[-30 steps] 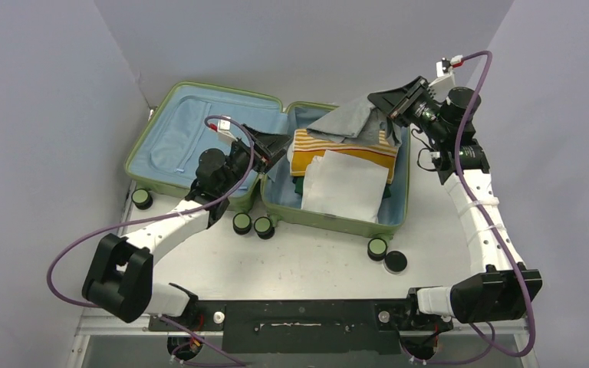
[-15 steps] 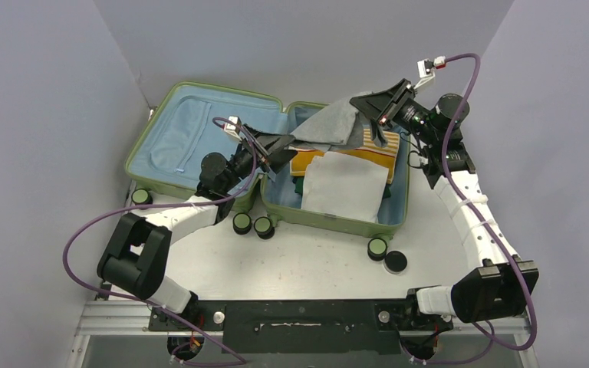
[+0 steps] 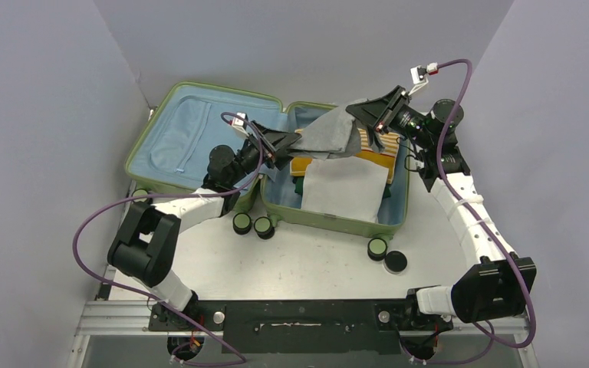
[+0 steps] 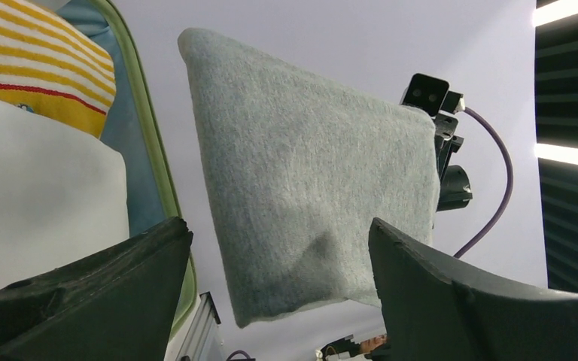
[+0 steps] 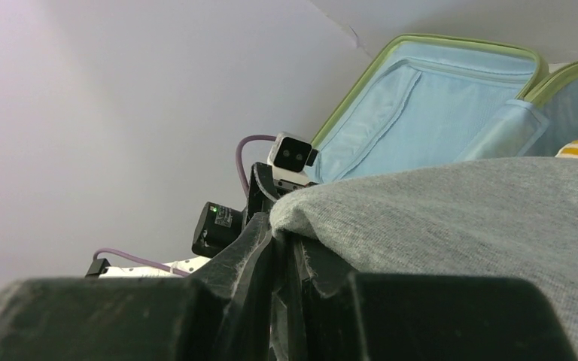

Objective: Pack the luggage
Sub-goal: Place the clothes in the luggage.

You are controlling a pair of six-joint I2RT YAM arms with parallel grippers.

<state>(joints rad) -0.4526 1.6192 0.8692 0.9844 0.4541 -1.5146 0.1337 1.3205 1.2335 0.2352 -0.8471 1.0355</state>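
Luggage (image 3: pixel 184 134) open flat at back of surface (image 3: pixel 307 268), wheels (image 3: pixel 241 223) toward arms. Left half: blue lining showing. Right half: striped garment (image 3: pixel 307 162) partly under white cloth (image 3: pixel 345 188), both inside the shell. Grey cloth (image 3: pixel 333 130) held up over right half, hanging above striped garment. Right gripper (image 3: pixel 362 115) at upper right end of grey cloth; fingers (image 5: pixel 256 248) pressed together, pinching its edge. Left gripper (image 3: pixel 290 141) over the hinge line, at lower left end of grey cloth; fingers (image 4: pixel 436 301) spread wide, one on each side of the hanging edge. Contact between these fingers and grey cloth: cannot tell. Small black disc (image 3: pixel 395 262) on surface, just beside the front-right wheel.
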